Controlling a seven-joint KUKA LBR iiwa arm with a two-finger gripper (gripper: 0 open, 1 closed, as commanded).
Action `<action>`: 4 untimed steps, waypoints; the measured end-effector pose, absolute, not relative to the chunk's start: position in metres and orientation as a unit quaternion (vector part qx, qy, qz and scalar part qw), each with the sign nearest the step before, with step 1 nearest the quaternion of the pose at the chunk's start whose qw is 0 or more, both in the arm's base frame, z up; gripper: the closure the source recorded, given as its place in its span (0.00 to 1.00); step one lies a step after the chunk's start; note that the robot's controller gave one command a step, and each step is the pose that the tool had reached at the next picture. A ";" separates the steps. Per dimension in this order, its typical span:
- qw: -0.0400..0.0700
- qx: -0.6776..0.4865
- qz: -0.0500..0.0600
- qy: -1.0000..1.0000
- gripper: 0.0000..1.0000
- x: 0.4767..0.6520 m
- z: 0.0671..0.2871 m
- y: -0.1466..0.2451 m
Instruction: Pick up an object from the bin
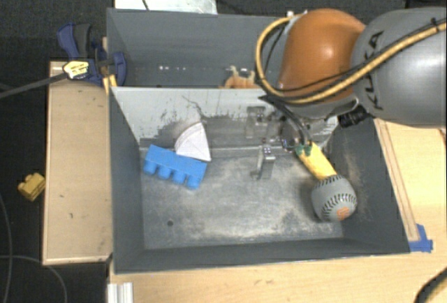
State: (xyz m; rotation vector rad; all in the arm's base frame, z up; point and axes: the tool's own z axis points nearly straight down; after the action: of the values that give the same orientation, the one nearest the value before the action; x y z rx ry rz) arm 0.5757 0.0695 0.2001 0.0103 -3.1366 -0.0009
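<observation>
My gripper [265, 157] hangs low over the bin floor, right of the middle and below the arm's orange cover. Just to its right lies a brush with a yellow handle [316, 161] and a round grey head [333, 198], the handle's upper end close beside the gripper. Over on the left a blue toothed block [174, 167] lies on the floor. A white cone-shaped piece [193, 142] rests against the block's upper edge. Nothing shows in the gripper.
A small tan thing [239, 78] sits by the bin's far wall, partly behind the arm. The arm and its cables cover the bin's upper right. Bare floor stretches along the front between the block and the brush.
</observation>
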 end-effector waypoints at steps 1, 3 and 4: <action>-0.002 0.002 -0.001 -1.000 0.00 0.577 0.205 0.069; 0.002 -0.010 -0.001 -1.000 0.00 0.584 0.128 0.133; -0.003 0.052 0.000 -0.999 0.00 0.583 0.100 0.130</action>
State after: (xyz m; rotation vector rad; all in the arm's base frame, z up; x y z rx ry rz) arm 0.5828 0.1301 0.1000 0.1630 -3.1428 -0.0012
